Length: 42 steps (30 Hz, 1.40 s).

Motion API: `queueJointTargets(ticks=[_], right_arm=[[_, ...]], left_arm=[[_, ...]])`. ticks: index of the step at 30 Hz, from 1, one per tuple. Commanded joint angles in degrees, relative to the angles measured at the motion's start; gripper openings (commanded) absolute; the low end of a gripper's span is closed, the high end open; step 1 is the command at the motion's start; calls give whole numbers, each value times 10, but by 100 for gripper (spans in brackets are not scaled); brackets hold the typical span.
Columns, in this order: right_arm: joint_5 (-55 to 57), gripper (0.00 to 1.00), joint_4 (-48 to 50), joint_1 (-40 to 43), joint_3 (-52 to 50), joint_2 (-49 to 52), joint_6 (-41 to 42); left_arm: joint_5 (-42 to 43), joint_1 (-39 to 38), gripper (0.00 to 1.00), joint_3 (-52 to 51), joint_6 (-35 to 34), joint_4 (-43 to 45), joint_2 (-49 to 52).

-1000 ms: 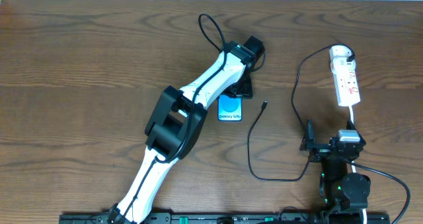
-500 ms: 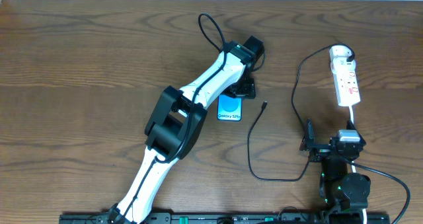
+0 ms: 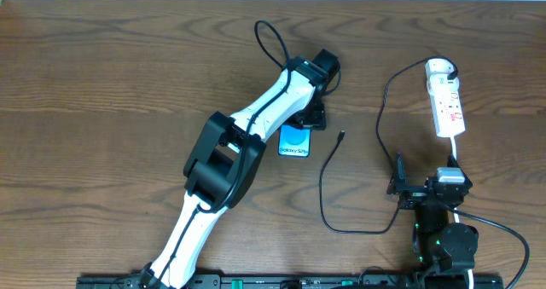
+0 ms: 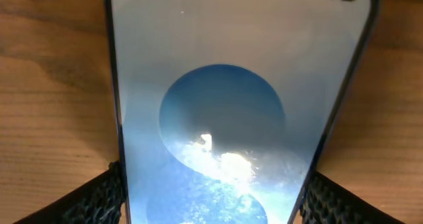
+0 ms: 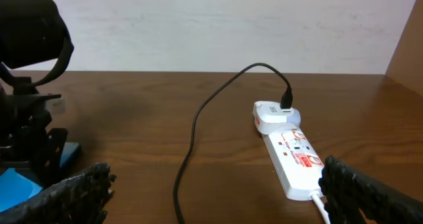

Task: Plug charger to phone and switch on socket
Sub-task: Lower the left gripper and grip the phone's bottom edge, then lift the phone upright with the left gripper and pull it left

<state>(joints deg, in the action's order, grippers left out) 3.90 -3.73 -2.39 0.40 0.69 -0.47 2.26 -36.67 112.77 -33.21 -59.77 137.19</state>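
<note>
Phone (image 3: pixel 295 141), centre frame, not yet clasped by left gripper (image 3: pixel 309 117); charger (image 3: pixel 322 187) alongside, unplugged; socket (image 3: pixel 446 101), upper right, seemingly unswitched; right gripper (image 3: pixel 397 176) spread, empty.

Dark brown wood-grain surface (image 3: pixel 102 84), pretty plain. A slim smartphone with a light blue screen (image 3: pixel 295 141) sits near the middle. Just right of it, a thin black cable (image 3: pixel 322 189) snakes over the wood, its plug end loose, up to a narrow white power strip (image 3: pixel 448 106) far right.
</note>
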Motion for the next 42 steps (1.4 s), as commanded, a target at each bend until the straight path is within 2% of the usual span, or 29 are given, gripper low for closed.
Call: queueJointTargets(ticks=[1, 14, 22, 25, 30, 42], right_arm=[[4, 99, -2, -7, -1, -3, 0], [4, 99, -2, -7, -1, -3, 0], [4, 99, -2, -7, -1, -3, 0], [4, 99, -2, -7, -1, -3, 0], [5, 99, -2, -7, -1, -3, 0], [4, 99, -2, -7, -1, -3, 0]], left_arm=[[-14, 0, 79, -21, -1, -8, 7], [4, 2, 79, 26, -1, -71, -14], [175, 27, 78, 26, 50, -93, -73], [274, 43, 78, 26, 79, -103, -85], [482, 76, 72, 26, 139, -112, -93], [769, 149, 72, 26, 141, -123, -93]])
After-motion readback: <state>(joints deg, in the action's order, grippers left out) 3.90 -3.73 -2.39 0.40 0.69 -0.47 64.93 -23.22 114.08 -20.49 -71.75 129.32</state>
